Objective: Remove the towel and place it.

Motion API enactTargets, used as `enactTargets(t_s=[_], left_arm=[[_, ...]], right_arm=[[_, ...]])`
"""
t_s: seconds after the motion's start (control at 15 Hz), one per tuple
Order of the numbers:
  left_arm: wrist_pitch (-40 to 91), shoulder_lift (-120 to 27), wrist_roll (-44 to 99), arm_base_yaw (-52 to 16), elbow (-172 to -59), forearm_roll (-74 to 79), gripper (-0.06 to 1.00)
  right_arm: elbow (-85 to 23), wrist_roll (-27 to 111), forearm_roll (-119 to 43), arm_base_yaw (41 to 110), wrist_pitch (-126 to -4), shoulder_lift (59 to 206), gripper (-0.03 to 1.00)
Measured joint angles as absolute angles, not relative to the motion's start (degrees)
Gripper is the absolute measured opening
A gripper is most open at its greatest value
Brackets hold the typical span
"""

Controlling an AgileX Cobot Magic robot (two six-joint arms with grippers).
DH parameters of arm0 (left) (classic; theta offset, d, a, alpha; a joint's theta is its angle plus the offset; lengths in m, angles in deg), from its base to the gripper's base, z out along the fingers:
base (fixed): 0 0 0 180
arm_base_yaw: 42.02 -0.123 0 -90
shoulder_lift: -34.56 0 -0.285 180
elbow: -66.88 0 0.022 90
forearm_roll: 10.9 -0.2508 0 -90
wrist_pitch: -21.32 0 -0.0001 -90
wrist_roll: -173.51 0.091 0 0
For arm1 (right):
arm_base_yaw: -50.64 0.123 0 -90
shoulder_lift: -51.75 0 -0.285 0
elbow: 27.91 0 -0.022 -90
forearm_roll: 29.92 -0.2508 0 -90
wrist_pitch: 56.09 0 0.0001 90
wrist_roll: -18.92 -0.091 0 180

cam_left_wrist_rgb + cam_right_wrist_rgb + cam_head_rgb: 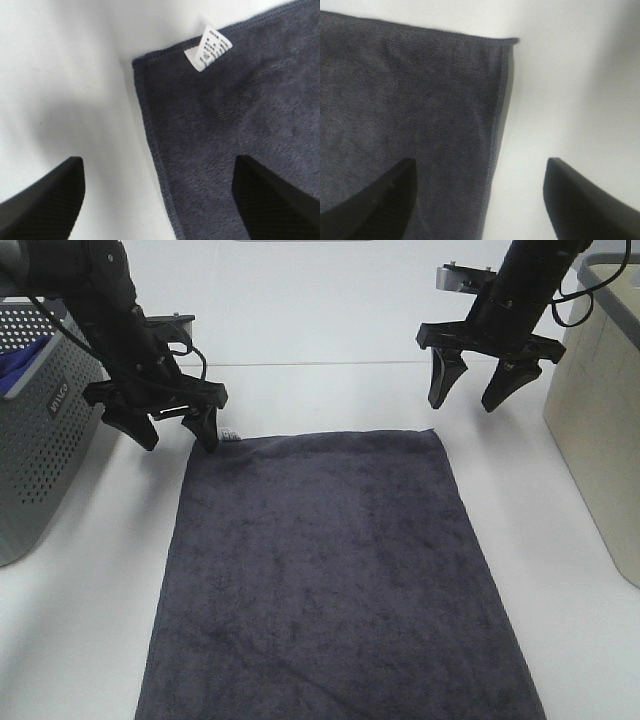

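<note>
1. The left end effector [178,440] has its two fingers spread wide. Nothing is between them, so it grips nothing.
2. Right under it is the far left corner of the towel [340,580]. In the left wrist view one finger hangs over the grey cloth and the other over the bare white tabletop [90,590], with the towel's side hem running between them. The small white tag [207,48] sits on the corner just beyond the fingertips.
3. The right end effector [465,402] is also wide open and empty. It is above the far right corner of the towel, again with one finger over the cloth and the other over the tabletop.
4. The right one seems to hang higher off the cloth than the left. The left fingertips do not touch the surface.
5. From the two end effectors the towel lies flat and spread out towards the near side of the tabletop, where the picture cuts it off.
6. Outward of the left end effector stands a grey perforated basket [40,440] with a blue cloth [18,365] inside. Outward of the right one stands a beige bin [600,430]. Both stand apart from the towel.
</note>
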State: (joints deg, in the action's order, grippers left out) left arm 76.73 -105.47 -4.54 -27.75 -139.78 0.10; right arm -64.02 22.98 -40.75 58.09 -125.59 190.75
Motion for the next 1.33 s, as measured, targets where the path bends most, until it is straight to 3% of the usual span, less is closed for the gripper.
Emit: enactTargets(t_s=[0.47,1.33], left_arm=[[74.2,-106.2,-3.0,-29.9,-140.1,6.1,0.78],[67.0,-110.9,2.1,-30.1,-140.9,11.0,0.8]], right_arm=[[-64.1,24.6,-39.9,58.1,-125.5,194.3,0.77],[-64.1,30.0,-46.1,58.1,-117.9,200.3,0.77]])
